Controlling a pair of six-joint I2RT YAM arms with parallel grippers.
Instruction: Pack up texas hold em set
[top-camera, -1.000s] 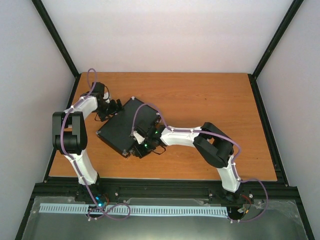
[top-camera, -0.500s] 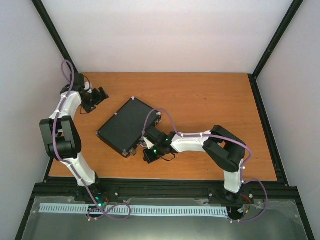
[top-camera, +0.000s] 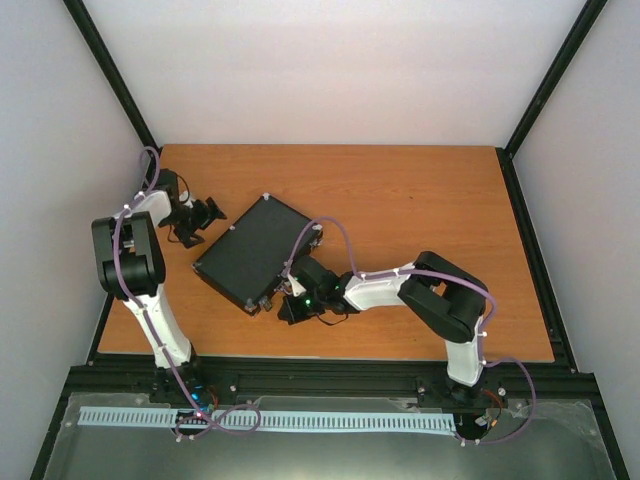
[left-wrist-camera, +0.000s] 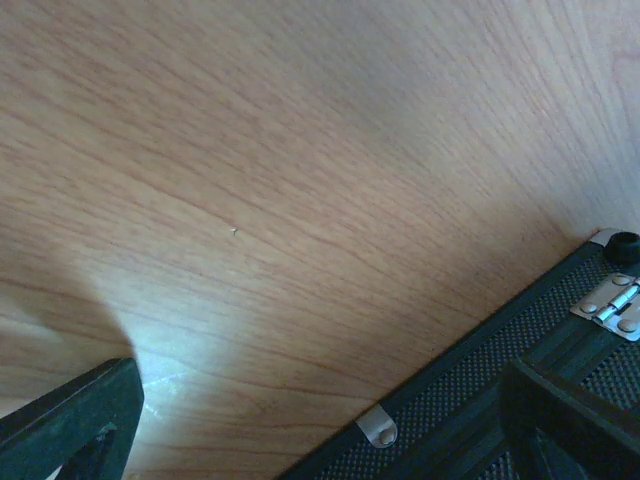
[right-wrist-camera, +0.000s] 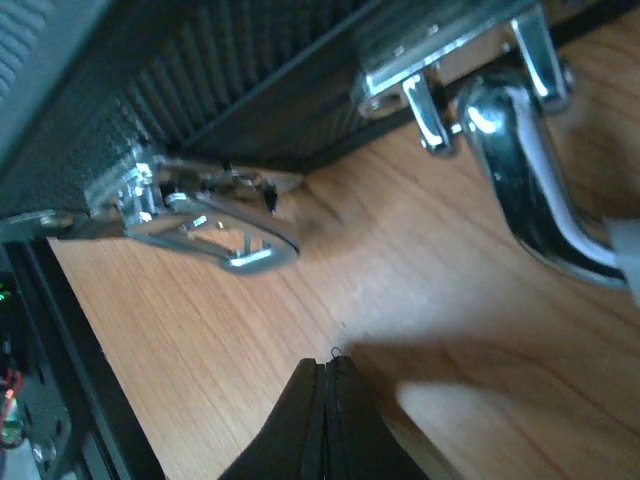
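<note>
the case (top-camera: 253, 250) lies flat on the table (top-camera: 430, 210), at about nine o'clock from the table's middle and turned askew to its edges. the left gripper (top-camera: 210, 213) is at ten o'clock of the case, just beside its far-left edge but apart from it, over bare table; in the left wrist view a hinge (left-wrist-camera: 610, 300) on that edge lies at four o'clock. the right gripper (top-camera: 288, 310) is at five o'clock of the case, near its near-right edge. in the right wrist view a latch (right-wrist-camera: 215, 235) sits at eleven o'clock and the handle (right-wrist-camera: 520, 180) at one o'clock, both on the case's side, with bare table between them and the fingertips.
</note>
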